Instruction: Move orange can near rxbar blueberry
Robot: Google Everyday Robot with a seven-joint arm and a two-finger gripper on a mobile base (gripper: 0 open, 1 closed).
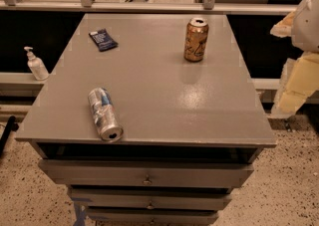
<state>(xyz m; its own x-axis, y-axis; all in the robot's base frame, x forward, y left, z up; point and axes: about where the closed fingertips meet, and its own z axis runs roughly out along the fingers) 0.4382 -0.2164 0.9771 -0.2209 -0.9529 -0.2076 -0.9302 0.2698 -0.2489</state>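
Note:
The orange can [196, 40] stands upright on the far right part of the grey cabinet top [164, 95]. It is copper-orange with dark markings and a silver top. The rxbar blueberry [103, 40] lies flat near the far left of the top, a dark navy wrapper. The two are well apart, with bare surface between them. My gripper [294, 60] shows at the right edge of the view, off the cabinet and to the right of the orange can, touching nothing.
A silver-and-blue can [104, 114] lies on its side near the front left edge. A white pump bottle [36, 64] stands on a ledge to the left of the cabinet. Drawers [147, 175] are below the top. A railing [149, 6] runs behind.

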